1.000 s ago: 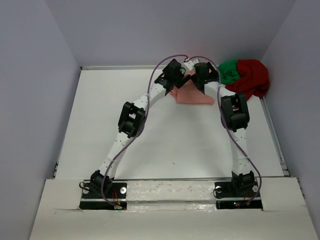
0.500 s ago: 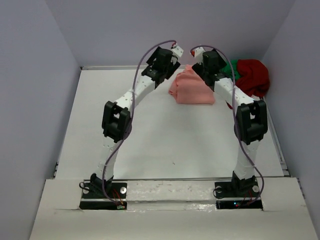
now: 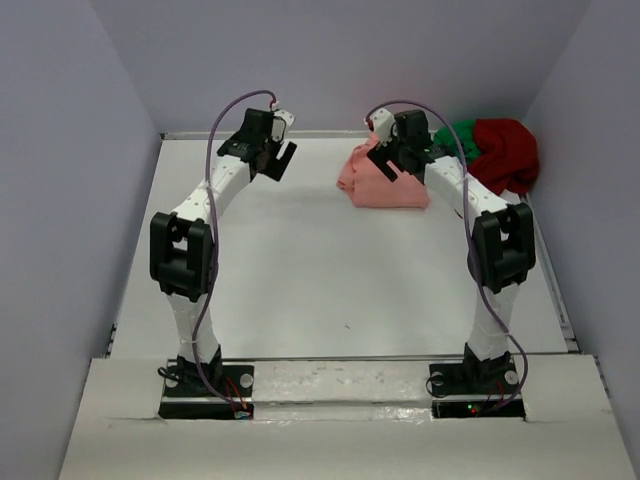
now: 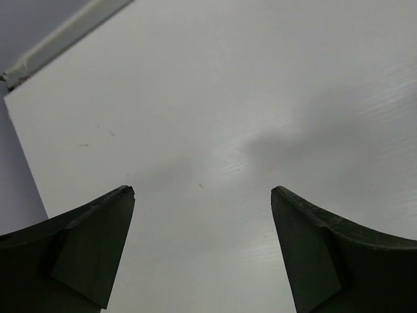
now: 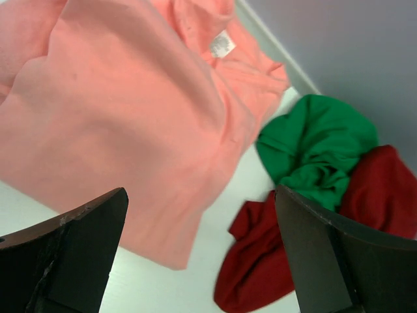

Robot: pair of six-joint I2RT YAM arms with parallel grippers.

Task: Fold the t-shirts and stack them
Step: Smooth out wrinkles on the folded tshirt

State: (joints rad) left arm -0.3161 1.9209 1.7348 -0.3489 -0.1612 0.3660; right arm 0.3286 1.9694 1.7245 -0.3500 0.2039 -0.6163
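Shirts first. Pink shirt point(image 3: 385, 182) lies at the far side of the bench point(image 3: 300, 270), right of the middle. It looks folded, but a bit lumpy, w/ its white tag point(image 5: 223, 43) showing up top. Green shirt point(image 3: 458, 142) & red shirt point(image 3: 507, 155) sit in one bunched heap in the far right corner. They touch each other, are just beside the pink one, and are not folded yet.

Left end effector point(image 3: 282, 162) hangs wide open over bare bench, far left. It holds nothing and is well apart from all 3 shirts. Right end effector point(image 3: 390, 160) is wide open too and holds nothing. It is above the pink shirt, w/ the heap just past it.

What could go wrong, I think:
- Green & red are wrapped into each other. Grab one and the other prob. comes along, so both get dragged out.
- Heap sits right by the pink shirt. Pull it across and it could push the pink one & undo the fold.
- Right end effector is over the pink shirt. If it dips low on its way, a finger could catch the cloth.
- Heap is in the corner by the wall, so there is not much room & fingers could bump it.
- Both arms must meet on the right side, so they could knock each other.
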